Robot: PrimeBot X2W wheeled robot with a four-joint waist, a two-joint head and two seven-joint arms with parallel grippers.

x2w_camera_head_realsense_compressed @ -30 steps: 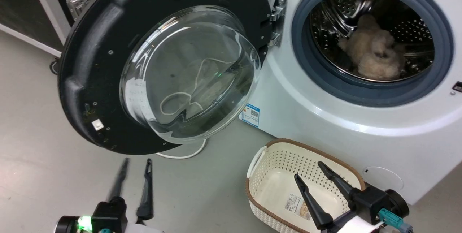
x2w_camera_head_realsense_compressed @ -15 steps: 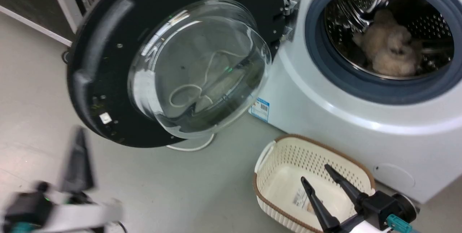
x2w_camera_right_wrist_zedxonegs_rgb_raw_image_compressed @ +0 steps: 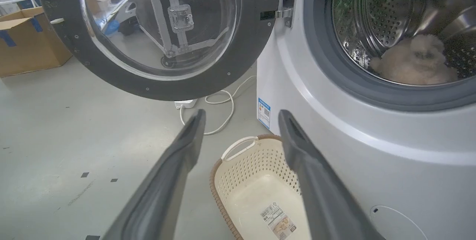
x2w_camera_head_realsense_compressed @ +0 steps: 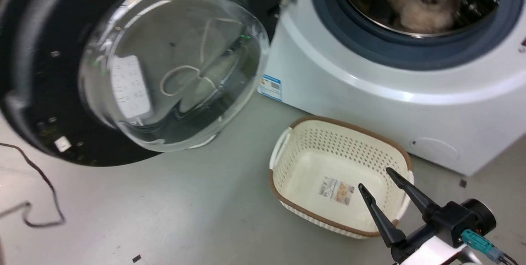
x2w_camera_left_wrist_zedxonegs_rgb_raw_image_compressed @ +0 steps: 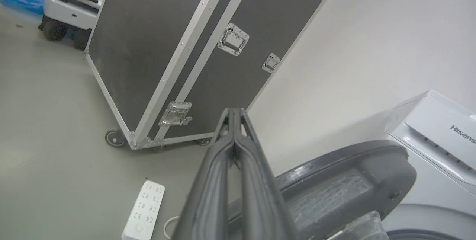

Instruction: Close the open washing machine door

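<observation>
Lower right in the head view, the right gripper (x2w_camera_head_realsense_compressed: pixel 374 178) slants two long dark fingers up-left over a cream perforated plastic basket (x2w_camera_head_realsense_compressed: pixel 328 141), spread wide and empty. In its wrist view, the left gripper (x2w_camera_left_wrist_zedxonegs_rgb_raw_image_compressed: pixel 234 110) is pinched closed on nothing. Farther back, upper left, the round black-rimmed washing machine door (x2w_camera_head_realsense_compressed: pixel 172 59) stands swung wide on its right-side hinge, its glass bowl bulging toward the camera, beside the white boxy washing machine (x2w_camera_head_realsense_compressed: pixel 370 92).

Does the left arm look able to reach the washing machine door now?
Probably yes: the shut left gripper sits close by the outer rim of the washing machine door, nothing between them.
</observation>
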